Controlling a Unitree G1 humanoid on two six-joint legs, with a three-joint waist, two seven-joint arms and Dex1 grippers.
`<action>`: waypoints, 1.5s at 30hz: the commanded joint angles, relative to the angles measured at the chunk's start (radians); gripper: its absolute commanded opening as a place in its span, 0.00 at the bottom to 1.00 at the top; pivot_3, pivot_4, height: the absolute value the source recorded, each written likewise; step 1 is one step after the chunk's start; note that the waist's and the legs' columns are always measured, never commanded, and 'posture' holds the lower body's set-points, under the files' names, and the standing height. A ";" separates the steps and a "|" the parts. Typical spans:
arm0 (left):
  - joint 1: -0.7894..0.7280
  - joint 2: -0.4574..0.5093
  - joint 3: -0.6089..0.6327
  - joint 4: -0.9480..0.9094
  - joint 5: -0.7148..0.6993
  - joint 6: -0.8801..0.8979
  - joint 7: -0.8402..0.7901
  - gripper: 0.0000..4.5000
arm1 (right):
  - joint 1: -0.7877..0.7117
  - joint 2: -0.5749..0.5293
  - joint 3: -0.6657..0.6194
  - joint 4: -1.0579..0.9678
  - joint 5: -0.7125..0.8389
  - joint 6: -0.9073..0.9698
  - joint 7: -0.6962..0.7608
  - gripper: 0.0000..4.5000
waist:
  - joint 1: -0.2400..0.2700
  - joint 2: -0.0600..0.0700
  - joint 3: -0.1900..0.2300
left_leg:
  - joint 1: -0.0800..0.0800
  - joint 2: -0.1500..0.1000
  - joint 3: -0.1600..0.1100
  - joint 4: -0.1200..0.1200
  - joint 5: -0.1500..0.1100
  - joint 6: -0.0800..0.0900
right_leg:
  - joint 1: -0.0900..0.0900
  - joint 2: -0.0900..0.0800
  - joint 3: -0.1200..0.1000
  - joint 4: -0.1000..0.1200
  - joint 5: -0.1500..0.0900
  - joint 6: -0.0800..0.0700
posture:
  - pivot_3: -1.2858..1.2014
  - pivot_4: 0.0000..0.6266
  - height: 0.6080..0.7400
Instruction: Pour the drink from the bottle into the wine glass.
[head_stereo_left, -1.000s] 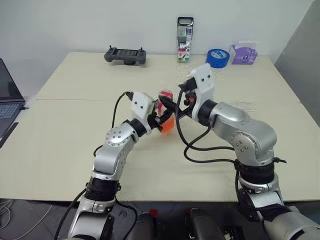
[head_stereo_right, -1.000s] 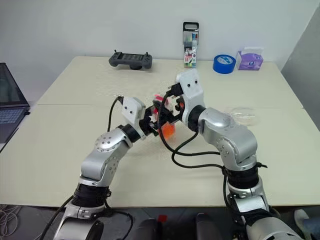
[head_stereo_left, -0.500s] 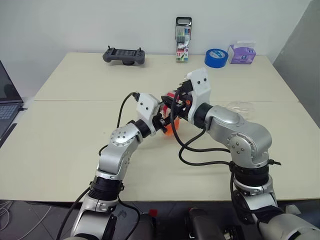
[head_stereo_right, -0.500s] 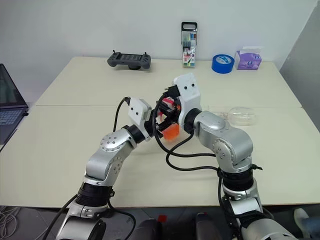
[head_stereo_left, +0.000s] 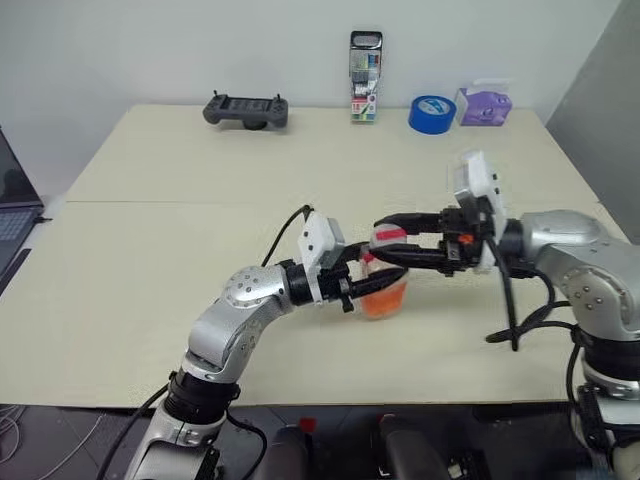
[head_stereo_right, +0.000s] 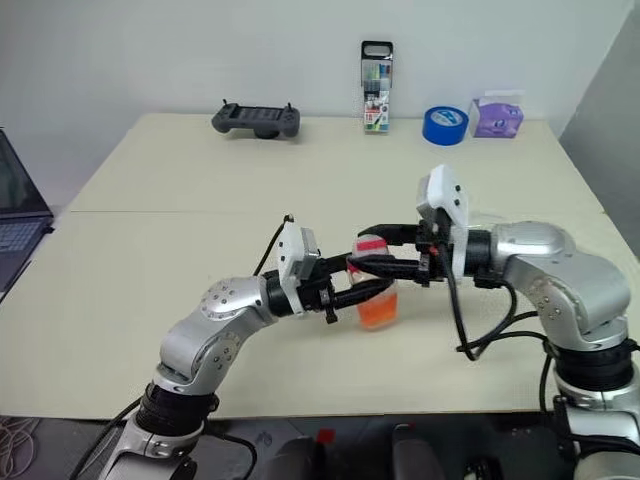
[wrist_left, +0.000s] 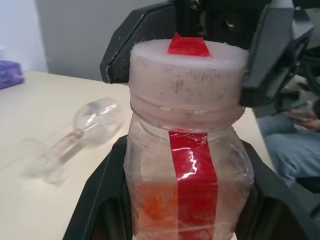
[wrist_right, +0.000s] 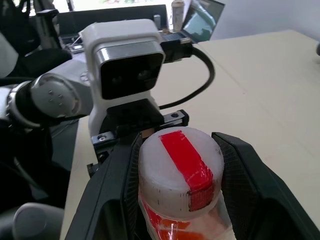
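Observation:
The bottle (head_stereo_right: 377, 300) stands upright just above the table near its front edge. The orange-red drink (head_stereo_right: 378, 312) fills its lower part. My left gripper (head_stereo_right: 362, 292) reaches in level from the left and is shut on the bottle's body. My right gripper (head_stereo_right: 372, 248) comes in from the right, and its two black fingers (wrist_right: 240, 175) press on either side of the pink-and-white cap (wrist_right: 180, 160). The wine glass (wrist_left: 75, 135) lies on its side on the table beyond the bottle.
Along the table's far edge stand a game controller (head_stereo_right: 255, 120), a marker pack (head_stereo_right: 377, 100), a blue tape roll (head_stereo_right: 446, 126) and a purple box (head_stereo_right: 497, 117). A laptop (head_stereo_right: 15, 215) sits at the left. A seated person (wrist_left: 295, 145) is by the table's front edge, at the right.
Both arms drew back toward the table's front edge with the bottle. My right arm swung out to the right, and its gripper closed from wide open onto the cap.

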 joint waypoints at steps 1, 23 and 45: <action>-0.028 0.000 0.086 0.034 0.002 -0.014 0.062 0.43 | 0.009 0.020 0.090 -0.071 0.062 -0.041 0.114 0.42 | 0.001 0.000 0.000 | 0.001 0.000 0.000 0.000 0.000 0.000 | 0.000 0.003 0.000 0.000 0.000 0.000 | 0.52 0.24 1.00; -0.085 -0.036 0.039 0.201 0.097 -0.144 0.006 0.43 | 0.006 0.326 -0.015 -0.376 -0.103 0.356 -0.857 1.00 | 0.009 0.001 0.001 | -0.002 -0.001 -0.002 0.001 0.001 -0.001 | 0.000 -0.004 0.001 0.000 0.000 -0.001 | 0.52 0.24 1.00; -0.119 -0.078 0.019 0.279 0.138 -0.227 -0.039 0.43 | -0.014 0.703 -0.018 -0.501 -0.321 0.734 -1.167 0.81 | 0.004 0.001 0.001 | -0.001 -0.001 -0.002 0.000 0.001 -0.001 | -0.002 -0.003 0.000 0.002 0.000 -0.001 | 0.52 0.24 1.00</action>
